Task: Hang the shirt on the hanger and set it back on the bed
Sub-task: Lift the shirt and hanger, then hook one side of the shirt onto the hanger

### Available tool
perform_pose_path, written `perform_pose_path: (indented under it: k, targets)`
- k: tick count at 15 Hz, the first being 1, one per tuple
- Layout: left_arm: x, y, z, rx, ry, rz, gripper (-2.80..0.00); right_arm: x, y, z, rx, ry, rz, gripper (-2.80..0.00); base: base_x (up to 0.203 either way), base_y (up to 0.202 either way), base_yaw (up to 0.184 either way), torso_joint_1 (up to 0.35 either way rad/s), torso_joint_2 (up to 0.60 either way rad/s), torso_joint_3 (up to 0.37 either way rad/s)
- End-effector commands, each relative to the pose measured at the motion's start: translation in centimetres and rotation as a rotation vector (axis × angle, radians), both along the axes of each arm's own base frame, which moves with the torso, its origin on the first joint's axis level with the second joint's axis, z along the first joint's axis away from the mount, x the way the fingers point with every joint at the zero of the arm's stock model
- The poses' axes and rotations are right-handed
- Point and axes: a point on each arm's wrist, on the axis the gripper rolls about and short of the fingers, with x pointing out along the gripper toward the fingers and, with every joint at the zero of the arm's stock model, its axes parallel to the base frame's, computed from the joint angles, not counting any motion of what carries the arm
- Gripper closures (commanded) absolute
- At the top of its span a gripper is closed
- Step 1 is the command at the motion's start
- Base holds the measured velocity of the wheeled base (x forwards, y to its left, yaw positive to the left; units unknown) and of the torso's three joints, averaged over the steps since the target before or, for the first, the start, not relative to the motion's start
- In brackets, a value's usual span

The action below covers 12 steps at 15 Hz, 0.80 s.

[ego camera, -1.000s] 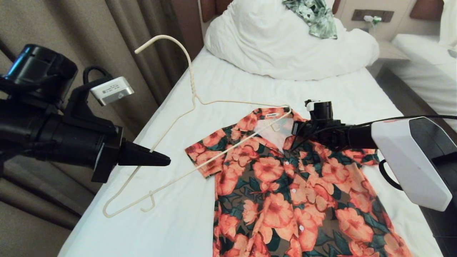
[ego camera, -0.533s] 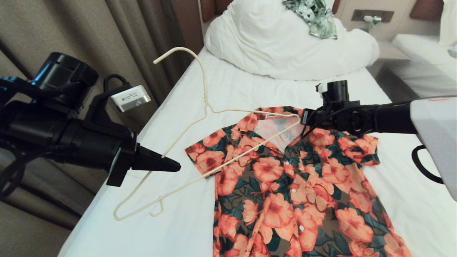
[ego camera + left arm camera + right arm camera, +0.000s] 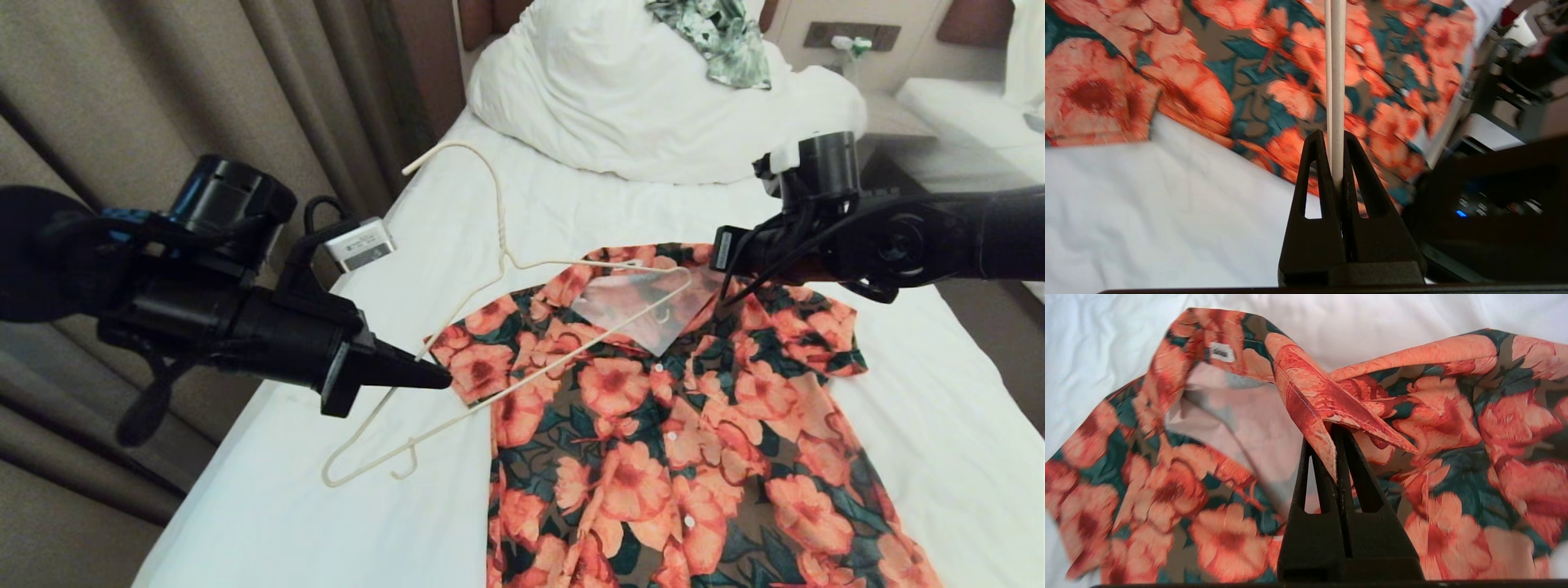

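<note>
With the wire hanger (image 3: 522,327) clenched in the left claw (image 3: 437,379) and the floral shirt (image 3: 678,425)'s collar in the right claw (image 3: 1336,435), the collar has been lifted off the bed (image 3: 571,204) and the hanger's right end carried over the opened neck.

- The shirt (image 3: 669,425) lies spread on the bed (image 3: 939,457), collar toward the head end.
- The hanger (image 3: 490,327) is at the shirt's left shoulder, toward the bed's left edge, one end reaching over the collar opening.
- The duvet (image 3: 637,106) is bunched at the head end, a leafy garment (image 3: 718,37) on top.
</note>
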Motion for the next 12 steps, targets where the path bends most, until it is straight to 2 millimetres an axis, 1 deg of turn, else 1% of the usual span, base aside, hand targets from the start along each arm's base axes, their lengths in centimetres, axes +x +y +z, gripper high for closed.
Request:
perform_pose_path:
  k: [1, 3, 5, 9, 10, 12]
  targets:
    - [1.9, -0.6, -2.3, 0.016, 0.05, 0.002, 0.0, -1.6, 0.1, 1.3, 0.009, -0.02, 0.015, 0.0, 0.0, 0.0, 0.0, 0.0, 0.0, 0.0]
    - [3.5, -0.6, -3.8, 0.025, 0.067, 0.022, 0.0, -2.0, 0.4, 1.1, 0.007, -0.011, 0.025, 0.0, 0.0, 0.0, 0.0, 0.0, 0.0, 0.0]
    - [4.4, -0.6, -4.6, 0.028, 0.081, 0.032, 0.0, -2.4, 0.7, 1.1, 0.01, -0.009, 0.04, 0.0, 0.0, 0.0, 0.0, 0.0, 0.0, 0.0]
    - [5.3, -1.0, -5.9, 0.019, 0.08, 0.031, 0.0, -3.0, 2.4, 0.7, 0.012, 0.004, 0.087, 0.0, 0.0, 0.0, 0.0, 0.0, 0.0, 0.0]
    - [5.6, -1.3, -6.2, 0.008, 0.09, 0.04, 0.0, -3.1, 3.0, 0.5, 0.011, 0.008, 0.103, 0.0, 0.0, 0.0, 0.0, 0.0, 0.0, 0.0]
    - [5.6, -2.5, -6.7, -0.013, 0.094, 0.032, 0.0, -3.5, 3.9, 0.4, 0.009, 0.01, 0.127, 0.0, 0.0, 0.0, 0.0, 0.0, 0.0, 0.0]
